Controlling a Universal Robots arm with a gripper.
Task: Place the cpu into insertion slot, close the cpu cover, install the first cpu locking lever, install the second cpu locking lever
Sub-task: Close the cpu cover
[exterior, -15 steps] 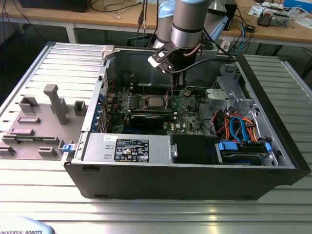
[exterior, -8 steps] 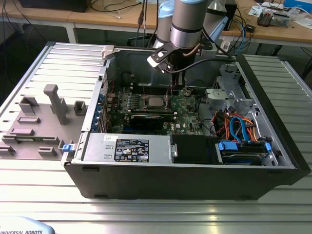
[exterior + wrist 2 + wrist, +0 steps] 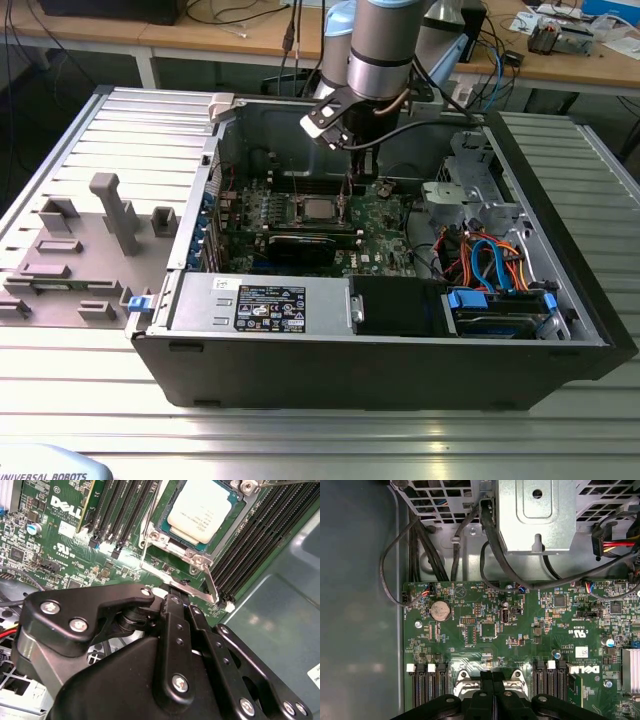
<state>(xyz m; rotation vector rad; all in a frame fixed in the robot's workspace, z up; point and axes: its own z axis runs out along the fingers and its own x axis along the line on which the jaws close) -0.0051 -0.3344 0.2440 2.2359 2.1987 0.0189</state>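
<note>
While cpu [image 3: 199, 507] sits in insertion slot [image 3: 171, 536] (cpu cover [image 3: 193, 555] open beside it), hand [image 3: 181, 600] closed, just beside slot.

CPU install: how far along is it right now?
Done: the cpu sits in the slot, but the cover still looks raised beside it. In hand: the shut claw is right by one lever next to the socket. Left: that lever and the other lever both stand raised in the exterior view, so neither looks latched.
</note>
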